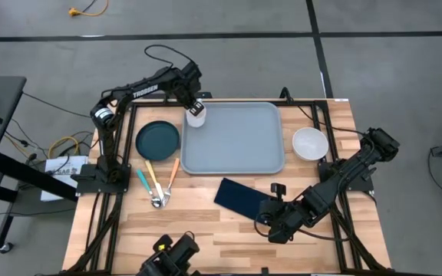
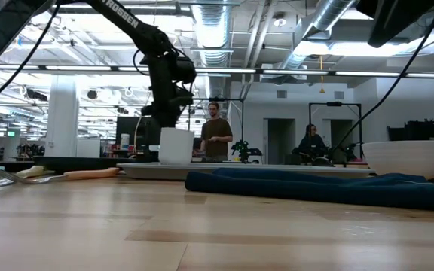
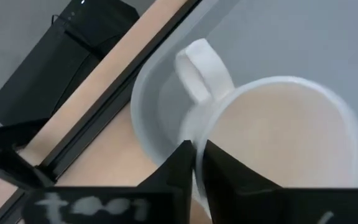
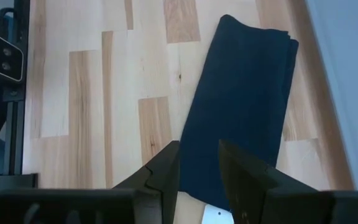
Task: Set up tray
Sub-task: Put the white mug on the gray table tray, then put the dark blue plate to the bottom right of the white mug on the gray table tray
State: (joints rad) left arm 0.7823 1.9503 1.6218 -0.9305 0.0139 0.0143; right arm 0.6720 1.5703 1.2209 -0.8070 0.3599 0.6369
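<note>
The left tool (image 1: 196, 110) pinches the rim of a white mug (image 1: 196, 116) standing in the tray's (image 1: 236, 142) far left corner. The tray lies mid-tabletop (image 1: 206, 222). The right tool (image 1: 270, 213), fingers parted and empty, hovers beside a dark napkin (image 1: 239, 198) near the front edge.

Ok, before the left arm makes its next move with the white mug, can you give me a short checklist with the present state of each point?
1. Left gripper grips the white mug by its rim: ok, one finger inside the wall and one outside.
2. Mug is over the tray, at its far left corner: ok.
3. Mug bottom rests on the tray: cannot tell; the low view hints at it, the rim hides the base.
4. Mug is upright: ok.
5. Right gripper is clear of the left arm: ok, it hovers open above the navy napkin, near the table's front.
6. Teal plate, white bowl and cutlery lie outside the tray: ok.
</note>
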